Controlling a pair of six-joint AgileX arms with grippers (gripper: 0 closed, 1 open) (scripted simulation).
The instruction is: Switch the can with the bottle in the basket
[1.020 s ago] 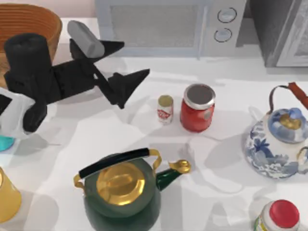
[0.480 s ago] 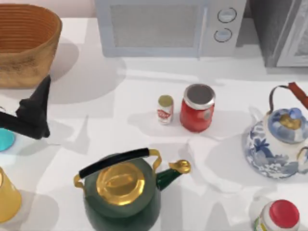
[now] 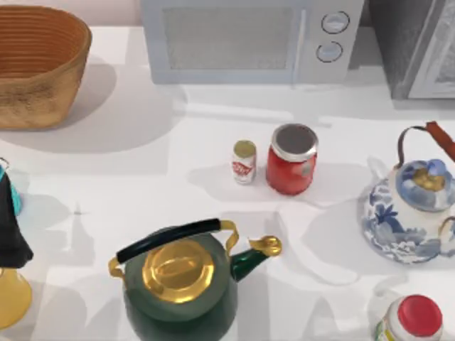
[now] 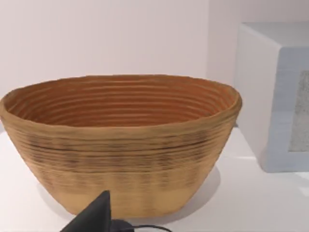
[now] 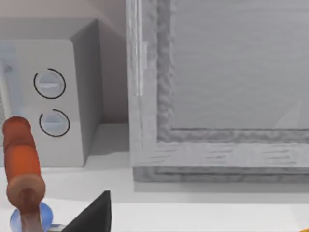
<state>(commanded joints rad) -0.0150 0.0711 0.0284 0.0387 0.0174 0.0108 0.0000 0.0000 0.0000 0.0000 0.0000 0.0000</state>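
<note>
The basket (image 3: 39, 67) runs off the top view's left edge, so part of the rim's gone; left gripper (image 3: 11, 231) is just a dark sliver at the left edge, can't tell how its fingers sit; a yellow thing (image 3: 11, 298) below it is mostly cut off; the red-capped container (image 3: 416, 320) is clipped at the bottom edge.

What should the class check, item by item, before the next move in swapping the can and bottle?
1. Can upright on the table: ok.
2. Bottle inside the basket: not ok; it stands on the table beside the can, apart from it.
3. Basket upright: ok.
4. Left claw near the can: not ok; it is at the table's left edge.
5. Green kettle clear of the can: ok.
</note>
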